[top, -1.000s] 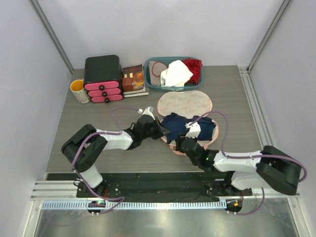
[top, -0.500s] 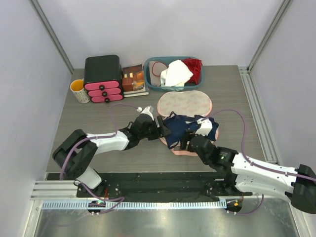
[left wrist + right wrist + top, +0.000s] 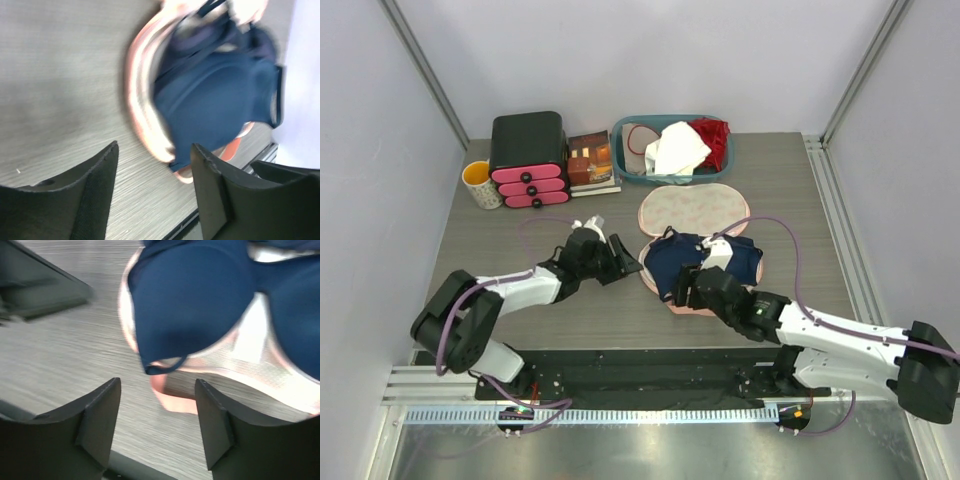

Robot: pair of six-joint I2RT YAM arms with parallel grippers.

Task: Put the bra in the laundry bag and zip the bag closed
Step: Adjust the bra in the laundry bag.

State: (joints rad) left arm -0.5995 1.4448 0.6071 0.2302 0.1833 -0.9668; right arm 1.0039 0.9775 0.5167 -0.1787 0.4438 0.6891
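**Bra on the open bag's near half, both grippers empty**

The bra [image 3: 708, 262] lay cups-up on the near half of the laundry bag [image 3: 695, 211]. The bag was opened flat on the table [image 3: 520, 300], with its far half bare and lying just behind the bra. In the right wrist view, one cup edge and a thin strap loop reached the pink rim at the near-left. Whether they hung over the rim, I could not tell.

The left gripper [image 3: 620, 262] sat just beside the bag's left edge, jaws apart and holding nothing. The right gripper [image 3: 682, 286] was low at the near-left rim, its jaws also apart and empty. Neither was touching the bra, as far as the wrist views showed.

Handling, as a judgement:
- The bra looked light and soft, with padded cups likely to spring back when pressed.
- The thin, floppy straps could easily catch in the zipper.
- The best hold was probably a pinch on a cup edge or the middle bridge, not on a strap.
- The bag fabric was thin and limp, so its far half would best be lifted by the stiffer zipper trim.
- The zipper pull was not spotted.

No writing was readable. The book [image 3: 591, 160] beside the black-and-pink drawer box [image 3: 528, 160] had a picture cover with lettering too small to read. No label showed on the mug [image 3: 480, 184] or the teal basket [image 3: 632, 172].
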